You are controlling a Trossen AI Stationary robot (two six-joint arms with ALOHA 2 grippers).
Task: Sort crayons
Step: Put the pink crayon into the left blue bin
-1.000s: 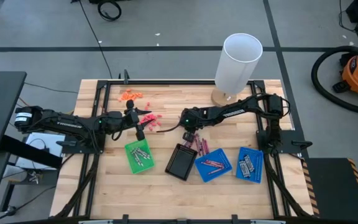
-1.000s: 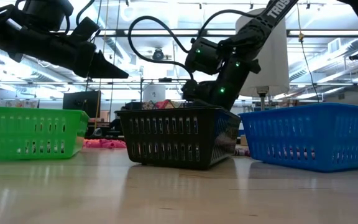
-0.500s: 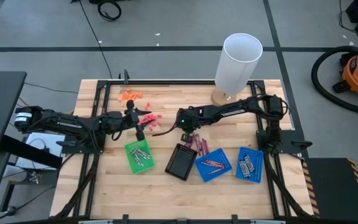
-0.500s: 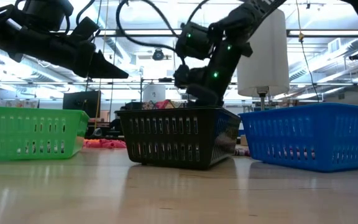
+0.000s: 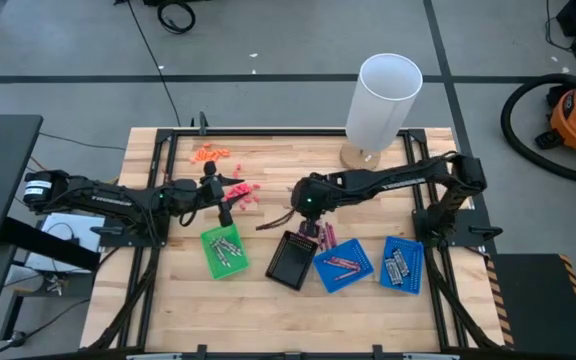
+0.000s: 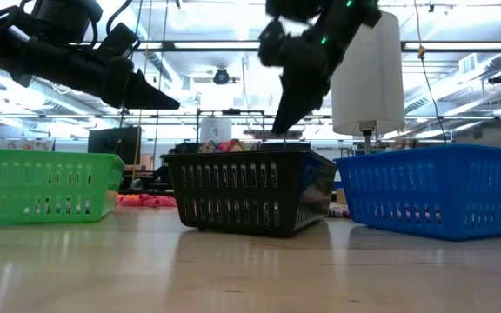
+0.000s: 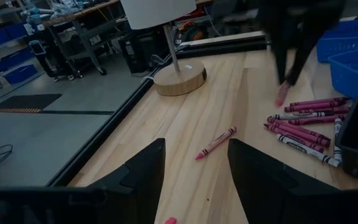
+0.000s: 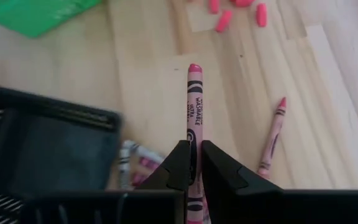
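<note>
Right wrist view: right gripper (image 8: 192, 163) pinches a thin pink paper-wrapped crayon (image 8: 194, 106), long axis running straight out past its fingertips, above wooden table (image 8: 148, 93) beside black plastic basket (image 8: 36, 143); left gripper (image 7: 191, 168) wide, idle.

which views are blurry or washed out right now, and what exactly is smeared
Left wrist view: the right arm is a dark motion smear, while the loose crayon stays crisp. Right wrist view: the black basket is blurred, but the pink crayon in the right pincer reads sharply. Low view: ceiling lights glare behind, leaving both arms as silhouettes. High view: evenly lit.
</note>
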